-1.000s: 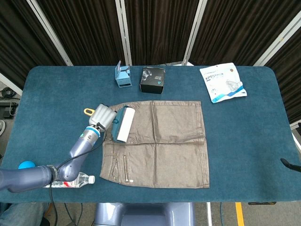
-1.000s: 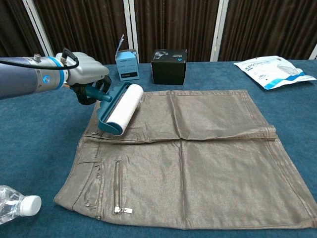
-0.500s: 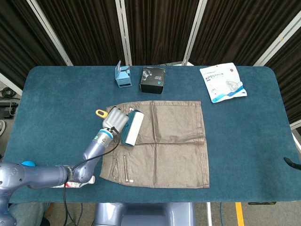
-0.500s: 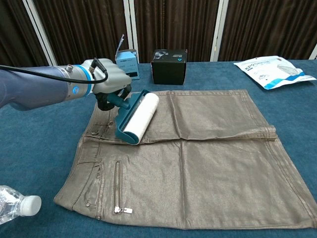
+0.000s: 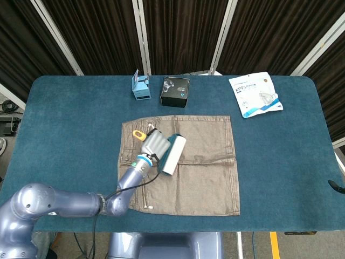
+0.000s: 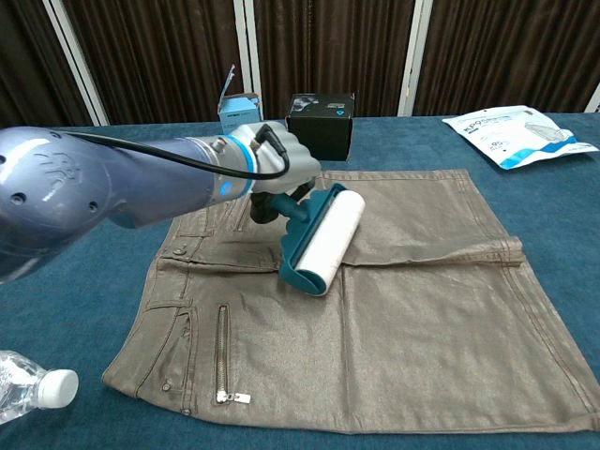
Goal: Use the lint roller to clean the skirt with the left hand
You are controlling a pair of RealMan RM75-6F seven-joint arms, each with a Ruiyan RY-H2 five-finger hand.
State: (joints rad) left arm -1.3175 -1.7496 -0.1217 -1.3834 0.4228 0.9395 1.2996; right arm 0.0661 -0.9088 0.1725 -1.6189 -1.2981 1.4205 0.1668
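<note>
Skirt (image 6: 394, 319): soft, thin fabric, spread flat on the table; likely bunches if dragged hard.
Lint roller (image 6: 323, 239): light, rigid, lying on the skirt's middle.
Left hand (image 6: 281, 173): wrapped around the roller's handle.
Right hand: only its tip in sight, at the right edge.

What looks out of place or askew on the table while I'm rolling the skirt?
Little stands out. The skirt lies flat apart from a crosswise fold ridge near its middle. A water bottle lies on its side by the near left edge. The left hand holds the lint roller on the fabric.
</note>
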